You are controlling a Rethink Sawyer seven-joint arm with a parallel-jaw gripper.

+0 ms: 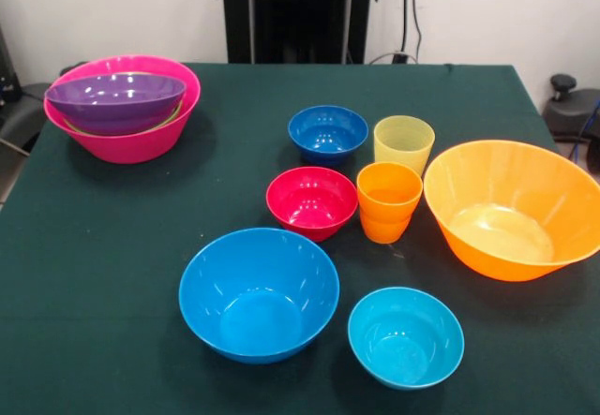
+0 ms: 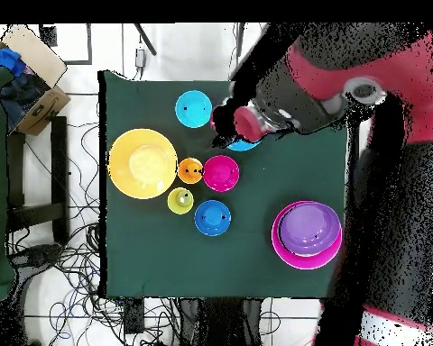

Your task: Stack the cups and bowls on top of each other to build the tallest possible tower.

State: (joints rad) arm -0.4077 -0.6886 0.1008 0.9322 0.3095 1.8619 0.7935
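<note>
Bowls and cups lie spread over the dark green table [image 1: 112, 246]. In the front view's upper left sits the tower [image 1: 122, 106]: the large pink bowl [image 1: 141, 145] with the purple bowl [image 1: 114, 101] tilted inside it and a sliver of lime green bowl [image 1: 172, 115] under that. At centre stand the dark blue bowl [image 1: 327, 132], the red bowl [image 1: 311, 201], the pale yellow cup [image 1: 404, 143] and, touching it in front, the orange cup [image 1: 387, 201]. The large orange bowl [image 1: 511, 207] fills the right side. Lower centre holds the sky blue bowl [image 1: 259, 293], with the cyan bowl [image 1: 406, 336] lower right. In the overhead view the arm [image 2: 297, 95] covers the sky blue bowl; whether the gripper [image 2: 231, 124] is open or closed I cannot tell.
</note>
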